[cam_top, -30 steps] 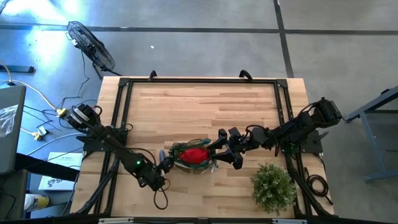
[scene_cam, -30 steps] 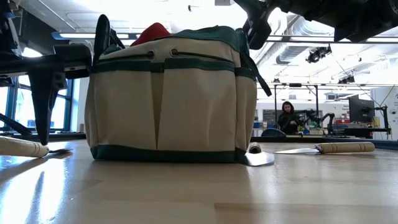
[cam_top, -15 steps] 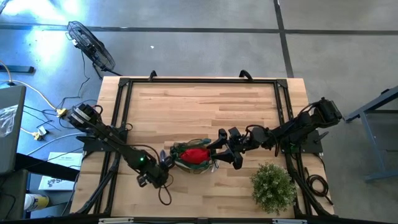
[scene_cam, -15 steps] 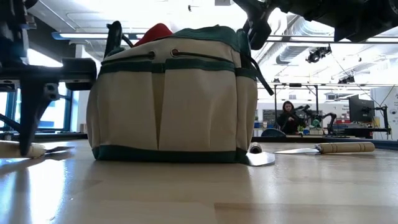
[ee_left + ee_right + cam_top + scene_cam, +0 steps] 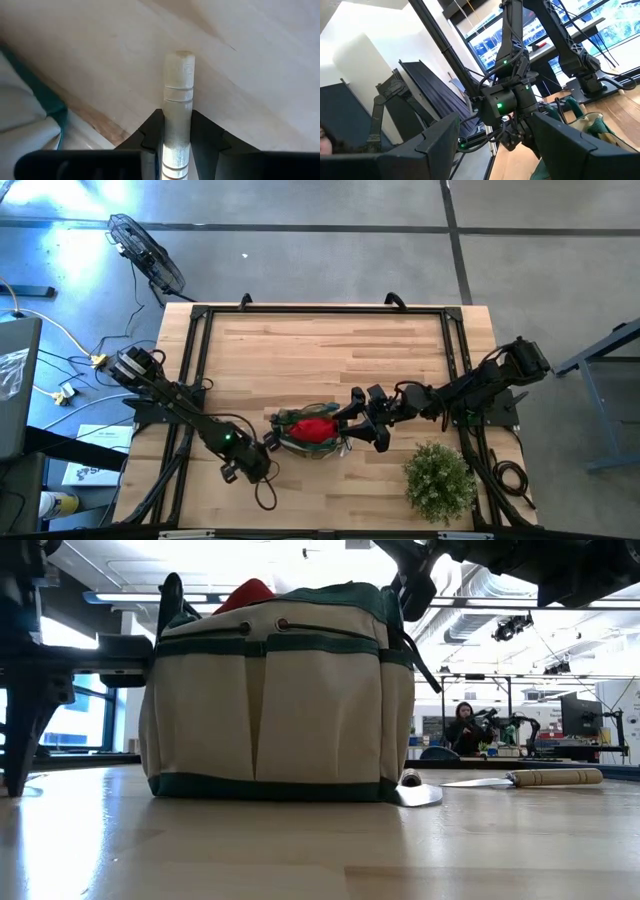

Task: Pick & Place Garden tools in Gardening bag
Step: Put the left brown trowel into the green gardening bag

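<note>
The gardening bag (image 5: 310, 430) (image 5: 280, 690), cream and green, stands upright on the table with a red fabric piece (image 5: 245, 592) and a dark handle (image 5: 168, 600) sticking out of its top. Just left of it my left gripper (image 5: 266, 444) (image 5: 177, 116) points steeply down, shut on a garden tool's pale wooden handle (image 5: 179, 75). My right gripper (image 5: 352, 412) (image 5: 500, 145) hangs level at the bag's right rim, fingers wide apart. Another trowel (image 5: 520, 778) lies flat on the table right of the bag. A metal blade (image 5: 418, 795) rests at the bag's base. My left gripper pinches the wooden handle (image 5: 178, 106) between its two fingers (image 5: 154, 131), a little back from its rounded free end (image 5: 181, 56). The fingers come from above, slanting steeply down, one on each side. The handle lies low over the tabletop. My right gripper: I cannot tell whether it touches the bag's rim.
A bushy potted plant (image 5: 438, 478) stands at the table's near right corner. Black frame rails (image 5: 200, 350) run along the table's left, far and right edges. Bare wood lies far of the bag. A person (image 5: 463, 725) sits in the room behind.
My left gripper has sunk a little beside the bag and shut on the wooden handle. In the low view, the handle that lay at the left edge no longer shows behind the gripper. The bag and my right gripper have kept still.
</note>
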